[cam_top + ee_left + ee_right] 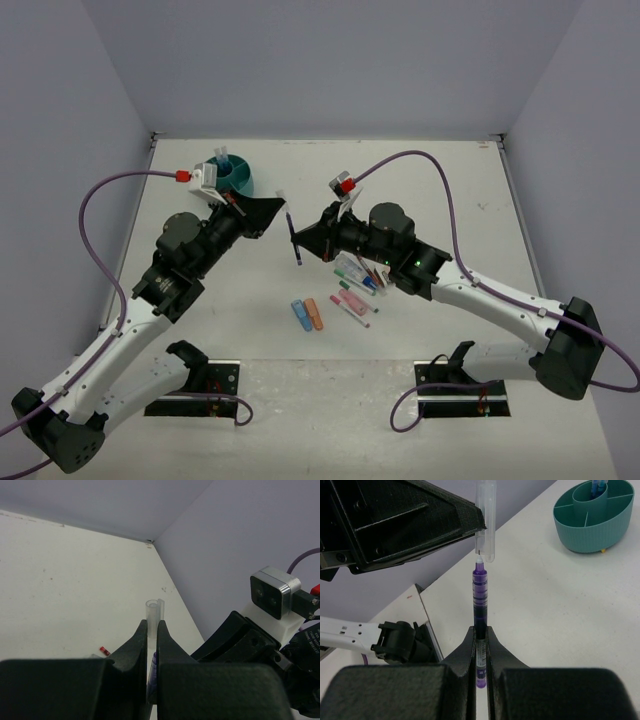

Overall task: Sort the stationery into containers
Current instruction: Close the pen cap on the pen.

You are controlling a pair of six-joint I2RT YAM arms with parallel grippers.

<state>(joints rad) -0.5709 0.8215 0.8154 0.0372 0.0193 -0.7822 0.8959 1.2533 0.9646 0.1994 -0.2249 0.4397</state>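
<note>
Right now you are clamping the left claw (152, 627) on a clear cap (154, 611) and the right claw (480, 632) on a purple pen (480, 595), its tip right at the cap's mouth, in mid-air. Other stationery (352, 290) is lying by the right arm (480, 295), and the tub (590, 530) is sitting well apart, far left.

1. A flat white table (450, 190), faintly scuffed, carries everything.
2. A round teal plastic tub (243, 182) stands beyond the left claw (281, 205), to its left.
3. A loose heap of green, red and pink markers (358, 276) lies nearer than the right claw (296, 237), to its right.
4. A stubby blue piece (300, 316) and a stubby orange piece (316, 315) lie side by side, nearer still.
</note>
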